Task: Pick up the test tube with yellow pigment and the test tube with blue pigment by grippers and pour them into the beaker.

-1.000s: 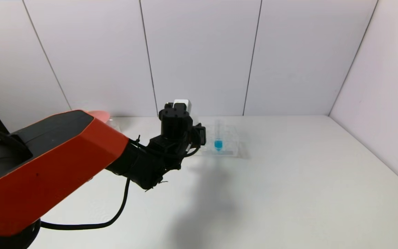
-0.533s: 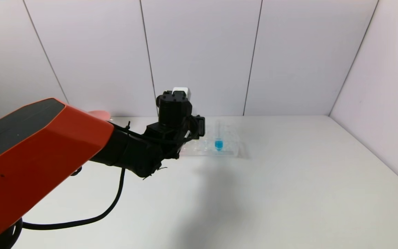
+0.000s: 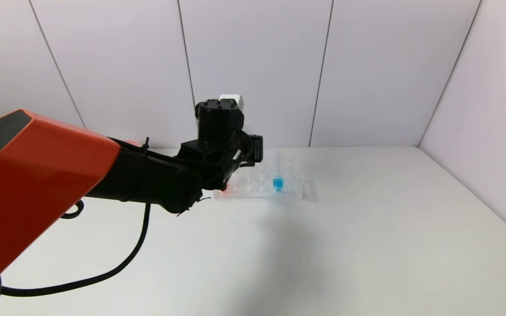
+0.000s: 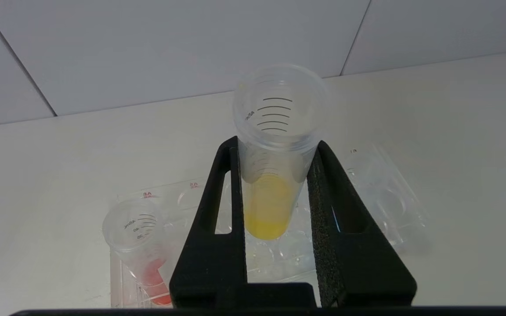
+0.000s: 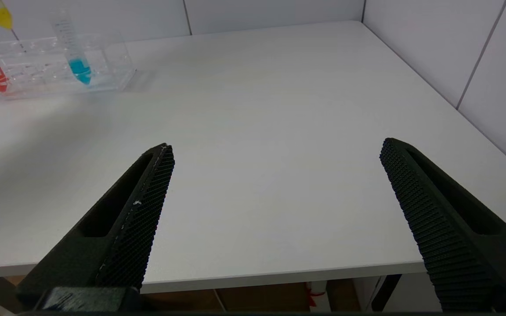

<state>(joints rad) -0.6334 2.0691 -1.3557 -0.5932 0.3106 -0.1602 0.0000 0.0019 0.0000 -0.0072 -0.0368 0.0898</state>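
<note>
Head view: the left hand (image 3: 240, 164) hangs over the rack (image 3: 262, 186); the blue tube (image 3: 278, 175) stands at its 3 o'clock.

Left wrist: it pinches the yellow tube (image 4: 272, 175).

Right wrist: the right hand (image 5: 275, 202) is spread above the table (image 5: 279, 109).

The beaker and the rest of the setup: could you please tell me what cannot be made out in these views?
- Beaker: not visible in any view; in the head view the left arm covers the table's left.
- Yellow tube held by the left gripper: hidden in the head view behind the wrist.
- Red tube: its base is cut off by a finger.
</note>
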